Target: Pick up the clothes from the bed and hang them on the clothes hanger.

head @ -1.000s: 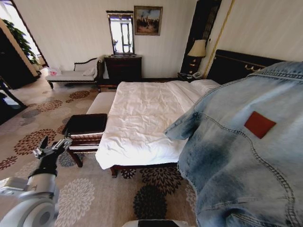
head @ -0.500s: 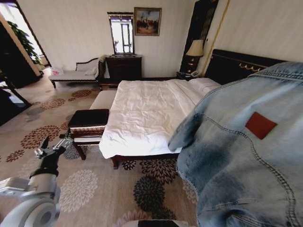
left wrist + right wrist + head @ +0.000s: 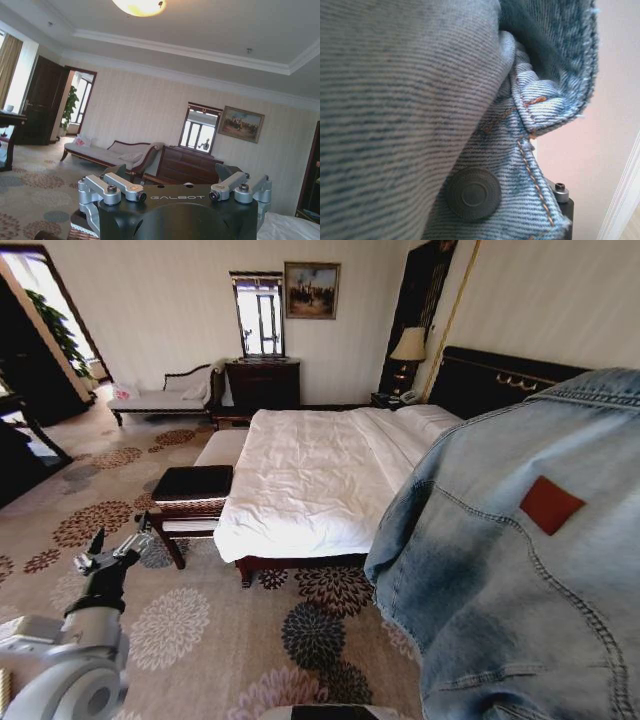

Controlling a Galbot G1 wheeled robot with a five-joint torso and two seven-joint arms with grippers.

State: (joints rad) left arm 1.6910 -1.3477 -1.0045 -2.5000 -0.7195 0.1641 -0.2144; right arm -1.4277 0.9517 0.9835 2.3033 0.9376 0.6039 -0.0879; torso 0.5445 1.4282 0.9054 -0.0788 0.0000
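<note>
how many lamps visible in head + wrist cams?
2. A table lamp stands on the nightstand left of the bed's headboard; a ceiling light glows overhead in the left wrist view. The denim jacket blocks the bed's near right side, so another may be hidden.

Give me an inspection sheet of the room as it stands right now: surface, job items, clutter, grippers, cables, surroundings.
Surface: bed, white quilt rumpled, nothing lying on it.
Job's things: denim jacket off the bed, held up close on the robot's right, red patch showing; hanger: nothing seen.
Clutter: dark stool and white bench at the foot of the bed.
Grippers: left gripper empty, open, low over the carpet; right gripper hidden under the denim.
Cables: nothing seen.
Surroundings: patterned carpet, chaise, dresser, lamp, painting.
</note>
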